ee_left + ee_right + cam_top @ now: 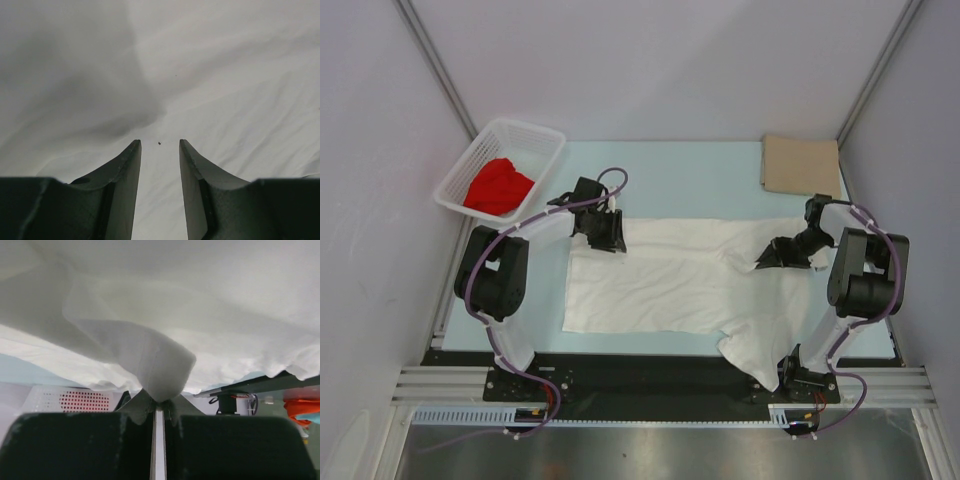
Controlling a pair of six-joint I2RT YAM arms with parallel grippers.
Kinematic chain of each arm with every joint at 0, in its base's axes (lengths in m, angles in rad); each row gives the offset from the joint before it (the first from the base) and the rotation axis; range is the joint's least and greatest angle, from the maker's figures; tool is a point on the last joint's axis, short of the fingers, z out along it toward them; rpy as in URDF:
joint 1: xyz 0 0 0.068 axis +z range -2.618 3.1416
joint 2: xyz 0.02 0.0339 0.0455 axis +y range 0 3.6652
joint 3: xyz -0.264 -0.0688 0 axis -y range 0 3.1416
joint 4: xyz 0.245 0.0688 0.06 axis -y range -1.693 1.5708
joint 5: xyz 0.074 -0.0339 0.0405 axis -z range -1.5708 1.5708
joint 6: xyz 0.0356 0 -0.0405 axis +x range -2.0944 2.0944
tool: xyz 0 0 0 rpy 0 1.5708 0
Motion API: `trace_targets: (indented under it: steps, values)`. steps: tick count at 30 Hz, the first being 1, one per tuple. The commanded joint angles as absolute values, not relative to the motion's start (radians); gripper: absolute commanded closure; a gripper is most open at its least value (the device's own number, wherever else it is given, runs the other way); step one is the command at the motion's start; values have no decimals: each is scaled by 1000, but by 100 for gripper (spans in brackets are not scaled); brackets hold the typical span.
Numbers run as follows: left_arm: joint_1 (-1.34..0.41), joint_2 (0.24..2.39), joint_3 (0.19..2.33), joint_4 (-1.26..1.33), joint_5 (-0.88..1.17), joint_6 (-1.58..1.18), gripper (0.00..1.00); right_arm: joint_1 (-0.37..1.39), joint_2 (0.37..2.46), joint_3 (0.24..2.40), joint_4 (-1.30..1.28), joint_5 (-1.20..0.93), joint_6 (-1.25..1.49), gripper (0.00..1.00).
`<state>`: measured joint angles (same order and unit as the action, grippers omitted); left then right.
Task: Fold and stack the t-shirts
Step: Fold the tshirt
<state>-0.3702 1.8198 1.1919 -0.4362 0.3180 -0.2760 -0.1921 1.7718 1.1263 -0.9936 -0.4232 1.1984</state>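
The white lattice basket (pixel 548 152) is sitting at the far left corner of the table (pixel 690 180), tilted a little against the side wall. It is holding one thing only: the bright red t-shirt (pixel 498 187), bunched into a loose heap that is filling most of its floor. In the right wrist view the same basket (pixel 65 400) is showing low on the left, with red glowing through its lattice holes.

The tan t-shirt (pixel 801 165) is lying flat as a rectangle at the far right corner, well apart from the basket. The white t-shirt (pixel 670 275) is spreading across the middle of the table between the two arms, one rumpled part draping over the near edge by the right arm's base.

The left gripper (pixel 605 235) is hanging over the shirt's far left corner, its jaws standing partly apart with only wrinkled white cloth and a small dark speck showing in the gap (whether the fingertips are touching the cloth, I cannot tell). The right gripper (pixel 158 400) is pinching a fold of the white t-shirt between closed jaws, lifting the cloth above the table near the shirt's right end.
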Motion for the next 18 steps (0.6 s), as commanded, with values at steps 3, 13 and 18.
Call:
trace_targets:
  steps: [3,13,18]
  values:
    - [-359,1799,1187,-431,342,-241,58,-195,1897,1284,-986,-422,1216,100]
    - [-339,1787,1158,-425,341,-235,58,-173,2029,1459,-1009,-426,1223,96]
    - [-333,1786,1149,-425,348,-232,58,-161,2104,1571,-1032,-416,1207,93]
